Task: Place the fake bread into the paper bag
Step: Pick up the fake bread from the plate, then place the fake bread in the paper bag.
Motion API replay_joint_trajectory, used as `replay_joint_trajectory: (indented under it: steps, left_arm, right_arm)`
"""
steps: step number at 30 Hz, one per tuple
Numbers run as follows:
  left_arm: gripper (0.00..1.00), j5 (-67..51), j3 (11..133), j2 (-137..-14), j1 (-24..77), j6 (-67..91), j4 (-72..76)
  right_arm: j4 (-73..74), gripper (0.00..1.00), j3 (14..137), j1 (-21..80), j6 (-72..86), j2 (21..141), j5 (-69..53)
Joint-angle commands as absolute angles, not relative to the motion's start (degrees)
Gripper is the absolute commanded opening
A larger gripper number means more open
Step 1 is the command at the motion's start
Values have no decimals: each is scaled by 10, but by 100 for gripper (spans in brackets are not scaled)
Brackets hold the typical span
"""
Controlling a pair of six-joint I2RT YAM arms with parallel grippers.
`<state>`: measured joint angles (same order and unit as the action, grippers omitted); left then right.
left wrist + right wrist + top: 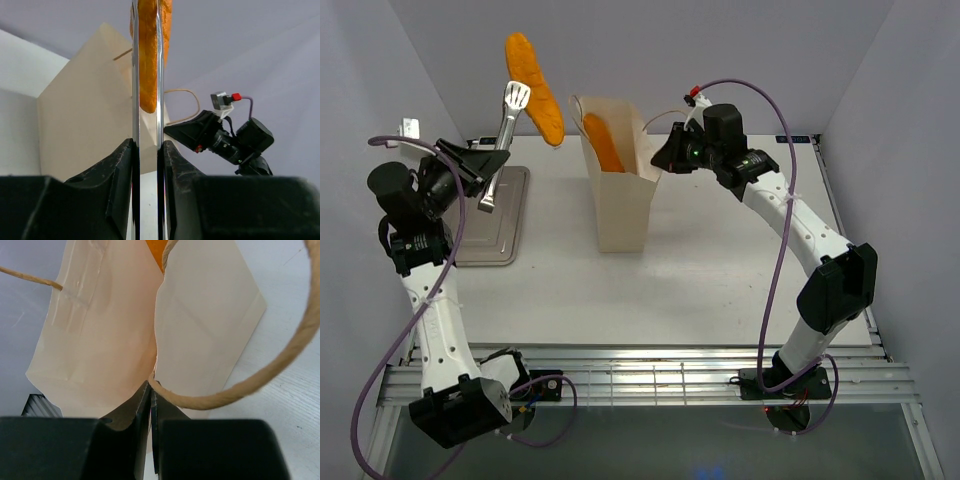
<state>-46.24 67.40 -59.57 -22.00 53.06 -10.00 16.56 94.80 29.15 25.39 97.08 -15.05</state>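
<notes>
Where the two arms reach out over the white counter (720, 270), the left jaws are clamped on a pair of thin silver metal tongs (504, 135), one blade against each pad, with a narrow gap between the blades. Beneath those jaws a flat silver metal tray (505, 240) lies on the counter.

Beyond the left jaws the tongs rise to a slotted tip, which pinches a long, glossy golden-orange toy loaf (535, 90). It hangs tilted in the air, above and ahead of the jaws. Its lower end is near the rim of the bag but apart from it. In the left wrist view this loaf (148, 60) sits between the tong blades (134, 90), straight ahead of the jaws.

To the right of the left jaws a tall pale cream paper bag (620, 210) stands upright on the counter, mouth open. A second golden-orange loaf (605, 145) stands on end inside it.

The right jaws are pressed together on the bag's right-hand edge near the top. In the right wrist view the paper of the bag (100, 340) runs down into the closed jaws, and a loop of cord handle (280, 365) curves away to their right.
</notes>
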Motion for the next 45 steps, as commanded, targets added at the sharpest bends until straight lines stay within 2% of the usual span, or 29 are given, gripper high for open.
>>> replay_joint_trajectory:
  steps: [1, 8, 11, 17, 20, 27, 45]
  left_arm:
    - [0, -479, 732, -598, -198, 548, -83]
    - [0, -473, 761, -601, -130, 571, -87]
    - [0, -437, 745, -603, -66, 566, -93]
    - [0, -325, 739, -628, 35, 534, -127]
    - [0, -227, 744, -644, 96, 496, -160]
    - [0, -144, 713, -646, 126, 468, -160]
    - [0, -178, 670, -613, 142, 464, -180]
  right_arm:
    - [173, 8, 983, 301, 262, 975, -142]
    - [172, 8, 999, 321, 281, 975, -127]
    - [168, 8, 1001, 330, 289, 974, -118]
    - [170, 8, 1013, 347, 294, 976, -99]
    - [171, 8, 1013, 350, 294, 974, -91]
    - [175, 8, 1013, 351, 291, 971, -84]
    - [185, 8, 1023, 351, 279, 974, -74]
